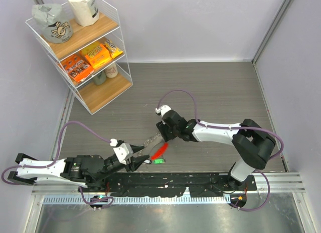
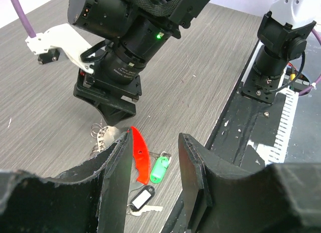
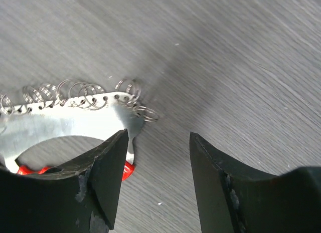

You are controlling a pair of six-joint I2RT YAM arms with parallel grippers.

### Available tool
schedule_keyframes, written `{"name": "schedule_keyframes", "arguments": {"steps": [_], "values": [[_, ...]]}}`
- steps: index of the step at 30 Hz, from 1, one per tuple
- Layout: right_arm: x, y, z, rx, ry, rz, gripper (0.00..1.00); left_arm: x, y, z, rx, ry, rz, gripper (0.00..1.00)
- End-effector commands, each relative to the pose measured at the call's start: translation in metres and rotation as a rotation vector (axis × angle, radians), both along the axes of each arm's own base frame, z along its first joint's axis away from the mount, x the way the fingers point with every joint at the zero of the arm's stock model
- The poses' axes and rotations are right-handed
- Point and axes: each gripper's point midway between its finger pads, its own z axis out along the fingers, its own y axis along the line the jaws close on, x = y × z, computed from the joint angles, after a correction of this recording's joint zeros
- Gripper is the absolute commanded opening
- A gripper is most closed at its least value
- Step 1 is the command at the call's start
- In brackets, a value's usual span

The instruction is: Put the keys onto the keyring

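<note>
The keyring lies on the table, a red arc (image 1: 160,150) joined to a silvery band (image 1: 152,141) edged with small wire rings. In the left wrist view the red arc (image 2: 139,155) lies beside the green key (image 2: 160,169) and the black key (image 2: 142,199). My left gripper (image 2: 153,178) is open and hovers just left of both keys, holding nothing. It sits at the lower middle of the top view (image 1: 139,161), with the green key (image 1: 159,161) just to its right. My right gripper (image 3: 158,168) is open and empty. The silvery band (image 3: 75,118) lies just beside its left finger (image 3: 108,178).
A wire shelf (image 1: 85,52) with snack packets and bags stands at the back left. The black mounting rail (image 1: 165,185) runs along the near edge, close to the keys. The right arm's wrist (image 2: 120,67) hangs low over the keyring in the left wrist view.
</note>
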Motion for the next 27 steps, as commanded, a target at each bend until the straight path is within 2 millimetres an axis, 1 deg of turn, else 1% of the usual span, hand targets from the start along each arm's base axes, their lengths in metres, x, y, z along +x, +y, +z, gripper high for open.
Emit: {"name": "schedule_keyframes", "arguments": {"steps": [1, 2, 6, 9, 12, 15, 20, 22, 25, 26, 27], "values": [[-0.008, 0.015, -0.001, -0.005, -0.009, 0.239, 0.58, -0.002, 0.000, 0.015, -0.049, 0.007, -0.012, 0.47], [-0.012, 0.017, -0.003, -0.004, -0.002, 0.291, 0.58, -0.002, 0.000, 0.015, -0.047, 0.006, -0.013, 0.47], [-0.010, 0.015, -0.011, 0.002, -0.007, 0.365, 0.59, -0.002, 0.003, 0.014, -0.048, 0.009, -0.013, 0.47], [-0.004, 0.009, -0.016, 0.025, 0.014, 0.374, 0.59, -0.002, 0.005, 0.013, -0.057, 0.010, -0.013, 0.47], [-0.002, 0.008, -0.021, 0.044, 0.030, 0.400, 0.59, -0.001, 0.007, 0.013, -0.069, 0.011, -0.012, 0.47], [0.004, 0.007, -0.025, 0.042, 0.037, 0.399, 0.59, -0.001, 0.009, 0.012, -0.074, 0.010, -0.007, 0.47], [-0.001, 0.010, -0.033, 0.046, 0.068, 0.428, 0.57, 0.000, 0.012, 0.009, -0.070, 0.012, -0.004, 0.47], [0.003, 0.015, -0.030, 0.069, 0.037, 0.434, 0.56, 0.000, 0.014, 0.008, -0.074, 0.013, -0.004, 0.47], [0.005, 0.014, -0.027, 0.076, 0.011, 0.429, 0.55, 0.001, 0.015, 0.007, -0.081, 0.015, -0.001, 0.47], [0.008, 0.014, -0.020, 0.078, -0.014, 0.424, 0.55, 0.000, 0.015, 0.007, -0.084, 0.016, -0.001, 0.47], [0.009, 0.013, -0.019, 0.074, -0.023, 0.421, 0.55, 0.000, 0.016, 0.007, -0.085, 0.016, -0.001, 0.47]]}}
